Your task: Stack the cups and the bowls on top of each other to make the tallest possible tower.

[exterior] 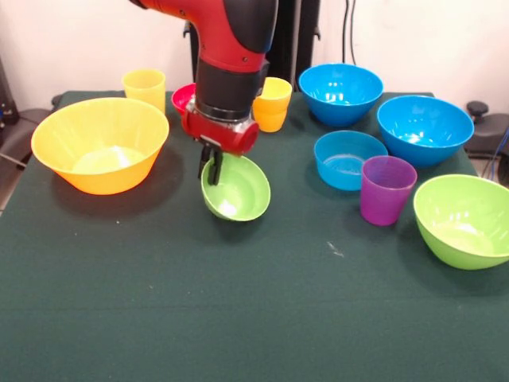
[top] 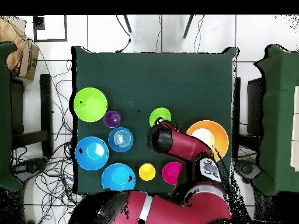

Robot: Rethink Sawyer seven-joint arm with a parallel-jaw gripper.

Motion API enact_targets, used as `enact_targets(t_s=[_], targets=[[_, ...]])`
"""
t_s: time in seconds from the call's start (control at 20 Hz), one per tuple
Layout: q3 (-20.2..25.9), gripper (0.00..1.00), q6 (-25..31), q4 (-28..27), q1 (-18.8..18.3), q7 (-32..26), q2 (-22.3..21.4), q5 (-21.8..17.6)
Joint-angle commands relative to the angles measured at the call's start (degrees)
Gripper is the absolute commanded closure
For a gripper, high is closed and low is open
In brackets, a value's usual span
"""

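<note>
Bowls sit unstacked across the table (exterior: 238,318): nearest you, the large lime green bowl (exterior: 465,219) lies by the right edge with the purple cup (exterior: 386,189) just beside it, and the small green bowl (exterior: 236,189) hangs tilted near the middle. You can see the gripper (exterior: 211,165) with its jaws clamped on that small green bowl's rim. Farther back are the orange-yellow bowl (exterior: 99,143) by the left edge, the shallow blue bowl (exterior: 348,159), two large blue bowls (exterior: 424,129) and (exterior: 340,93), two yellow cups (exterior: 145,86) and (exterior: 273,103), and the red bowl (exterior: 183,97).

Front view low across the table (exterior: 238,318); overhead straight down, same tabletop.
</note>
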Motion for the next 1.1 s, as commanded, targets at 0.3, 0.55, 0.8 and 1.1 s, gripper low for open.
enact_targets(t_s=[0.3,0.55,0.8,1.1], targets=[[4.7,1.0,16.71,6.48,-1.25,1.15,-16.11,-1.59],[5.19,1.0,19.22,8.61,-2.75,-0.34,-20.12,-2.38],[4.86,1.0,23.68,12.12,-5.33,-4.03,-27.62,-3.4],[3.87,1.0,32.65,17.26,-9.34,-11.98,-39.39,-4.39]])
